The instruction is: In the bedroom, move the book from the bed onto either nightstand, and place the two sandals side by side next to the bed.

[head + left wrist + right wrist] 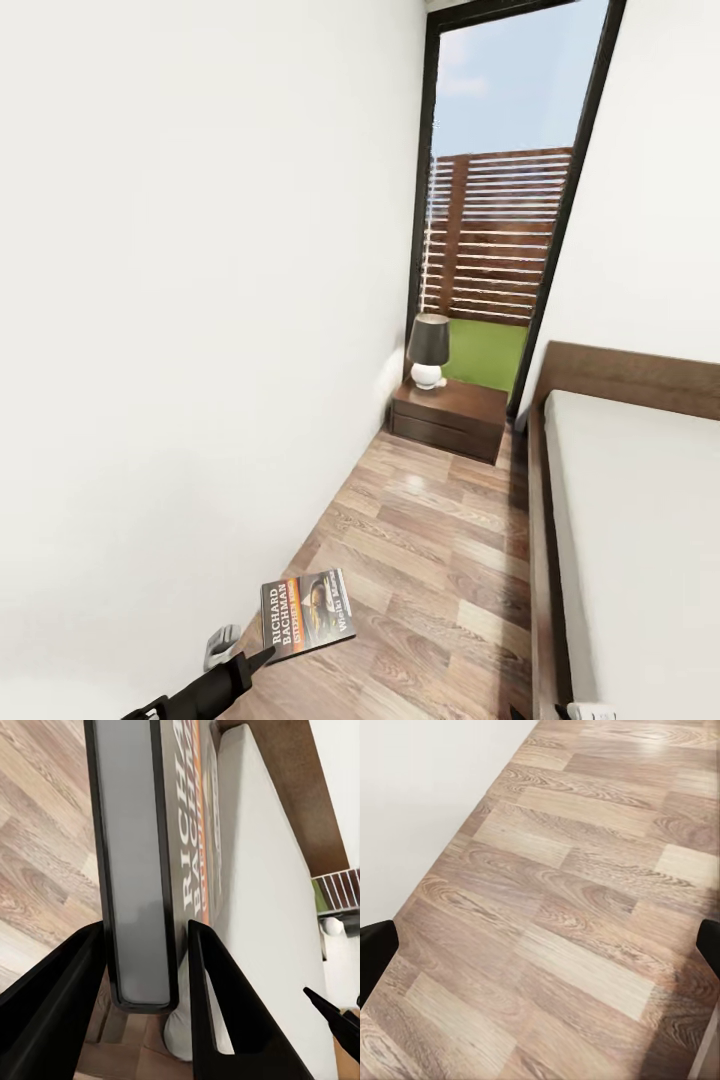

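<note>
My left pincer [142, 967] clamps only the book [307, 612] edge, so it could slip before the nightstand [450, 417]; right pincer [540, 952] gapes empty.

Orange-striped book [308, 613], grey-brown floor [430, 540]

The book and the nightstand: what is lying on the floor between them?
Nothing: in the head view only bare wood floor runs from the held book to the nightstand.
</note>
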